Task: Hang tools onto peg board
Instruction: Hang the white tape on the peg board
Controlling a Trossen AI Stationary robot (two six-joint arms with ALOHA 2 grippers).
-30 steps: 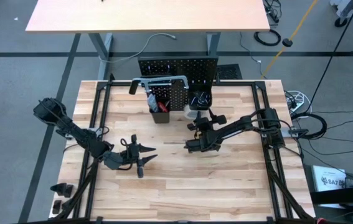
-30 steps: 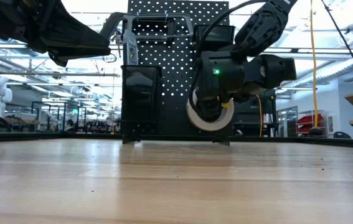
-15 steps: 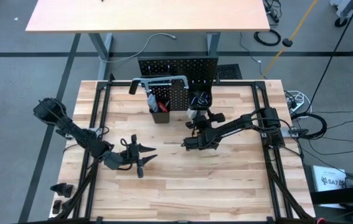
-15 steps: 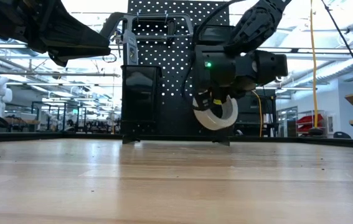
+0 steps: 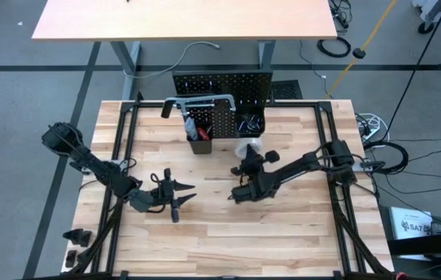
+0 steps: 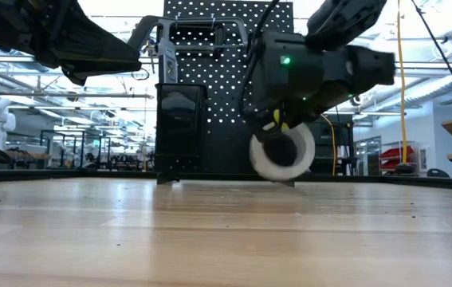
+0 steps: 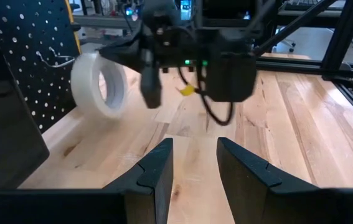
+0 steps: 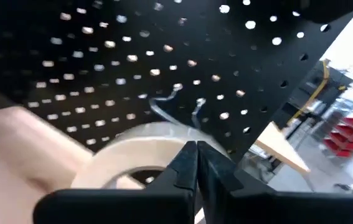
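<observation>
Right tool (image 8: pixel 196 163) pressed together, just in front of the peg board (image 5: pixel 222 87); tape roll (image 6: pixel 282 151) below it, near the table (image 5: pixel 298 233). Left tool (image 7: pixel 192 168) spread, empty, well apart

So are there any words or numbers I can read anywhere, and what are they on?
"SA7": roughly what the white box on the floor right of the table shows in the high view; the rest of its print is too small to read.
White tape roll: no writing visible.
Peg board: no labels.
</observation>
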